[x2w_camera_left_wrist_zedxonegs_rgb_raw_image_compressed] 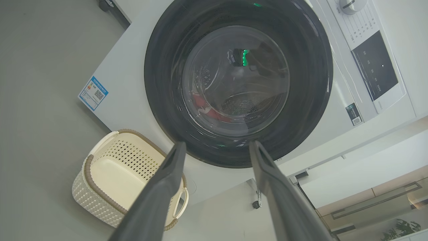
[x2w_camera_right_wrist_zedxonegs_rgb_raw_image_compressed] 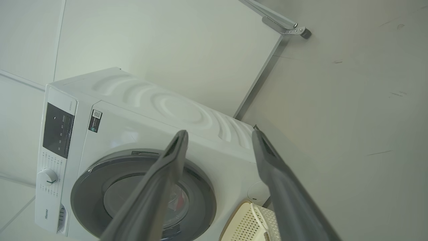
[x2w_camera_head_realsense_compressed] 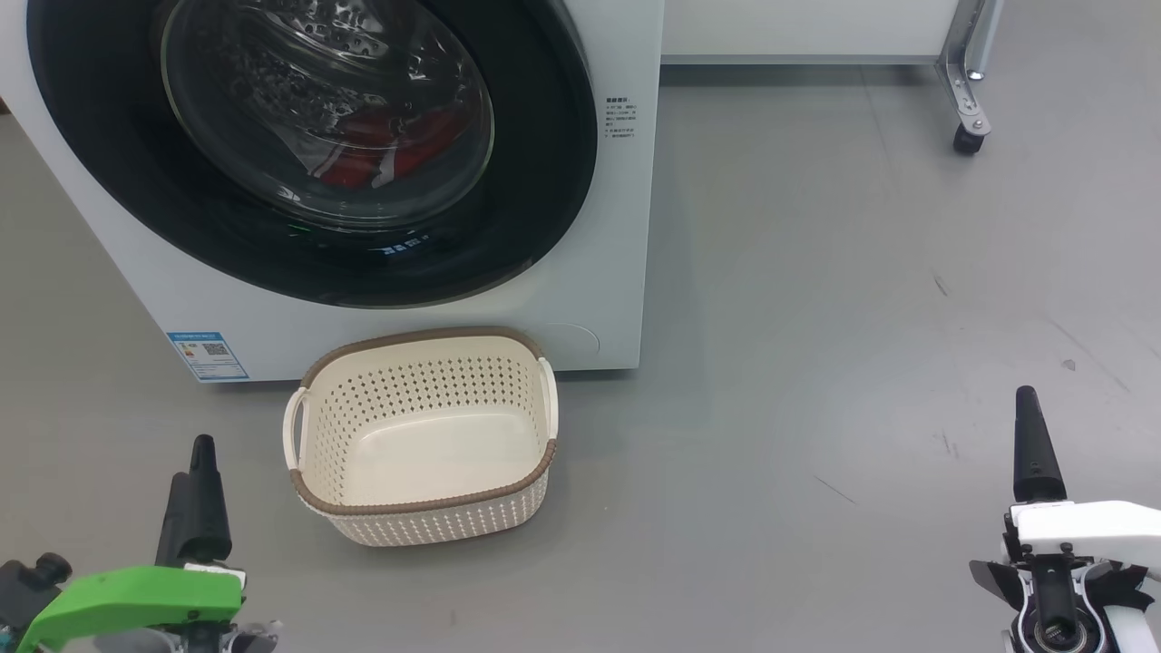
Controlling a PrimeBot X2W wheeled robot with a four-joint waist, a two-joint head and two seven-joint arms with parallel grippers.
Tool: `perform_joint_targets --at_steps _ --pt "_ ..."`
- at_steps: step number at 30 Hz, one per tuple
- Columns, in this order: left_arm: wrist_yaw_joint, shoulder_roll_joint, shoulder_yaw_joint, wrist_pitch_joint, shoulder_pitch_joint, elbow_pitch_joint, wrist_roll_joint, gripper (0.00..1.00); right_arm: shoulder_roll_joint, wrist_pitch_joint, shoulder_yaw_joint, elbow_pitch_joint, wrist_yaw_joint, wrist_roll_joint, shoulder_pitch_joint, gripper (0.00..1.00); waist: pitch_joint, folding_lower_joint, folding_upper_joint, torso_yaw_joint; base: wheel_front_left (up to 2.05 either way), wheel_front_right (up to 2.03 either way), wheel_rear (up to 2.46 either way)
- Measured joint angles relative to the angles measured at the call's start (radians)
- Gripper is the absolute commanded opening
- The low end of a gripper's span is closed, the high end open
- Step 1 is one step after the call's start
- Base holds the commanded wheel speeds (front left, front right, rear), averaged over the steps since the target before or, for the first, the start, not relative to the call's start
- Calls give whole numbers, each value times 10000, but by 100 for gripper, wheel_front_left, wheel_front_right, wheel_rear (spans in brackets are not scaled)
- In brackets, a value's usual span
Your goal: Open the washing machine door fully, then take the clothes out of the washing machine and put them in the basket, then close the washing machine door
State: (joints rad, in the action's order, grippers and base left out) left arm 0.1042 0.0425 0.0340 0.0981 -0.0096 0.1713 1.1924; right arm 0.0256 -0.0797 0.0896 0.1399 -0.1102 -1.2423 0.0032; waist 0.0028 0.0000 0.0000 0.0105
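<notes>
Closed washing machine door (x2w_camera_head_realsense_compressed: 317,136) well ahead of left hand (x2w_camera_left_wrist_zedxonegs_rgb_raw_image_compressed: 217,143), right hand (x2w_camera_right_wrist_zedxonegs_rgb_raw_image_compressed: 219,132); both wide, empty.

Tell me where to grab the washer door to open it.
Grip the washing machine door by its black ring's outer edge, not the bulging glass, which is smooth and rounded. No handle shows clearly; a slot-like mark on the ring's right edge, in the right wrist view, may be a pull recess. Come from the right with the open right gripper.
</notes>
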Motion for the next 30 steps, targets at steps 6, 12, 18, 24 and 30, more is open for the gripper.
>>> perform_joint_targets --at_steps 6,12,18,24,30 --pt "-184 -2 -75 104 -15 -276 -1264 100 4 -157 -167 -128 109 848 0 100 3 0 0 18 0 0 0" --pt "-324 -4 -458 307 -15 -525 -2640 100 17 -359 -330 -276 253 1891 0 100 0 0 0 29 0 0 0" --pt "-654 -2 -830 495 -14 -621 -4194 100 211 -525 -648 -368 353 3273 0 100 2 0 0 41 0 0 0" --pt "-846 -2 -1392 642 -10 -617 -5929 100 464 -765 -991 -410 516 4765 0 100 8 0 0 51 0 0 0" --pt "-1187 2 -1778 830 -6 -560 -7415 100 462 -940 -1323 -433 698 5800 0 100 18 0 0 67 0 0 0"
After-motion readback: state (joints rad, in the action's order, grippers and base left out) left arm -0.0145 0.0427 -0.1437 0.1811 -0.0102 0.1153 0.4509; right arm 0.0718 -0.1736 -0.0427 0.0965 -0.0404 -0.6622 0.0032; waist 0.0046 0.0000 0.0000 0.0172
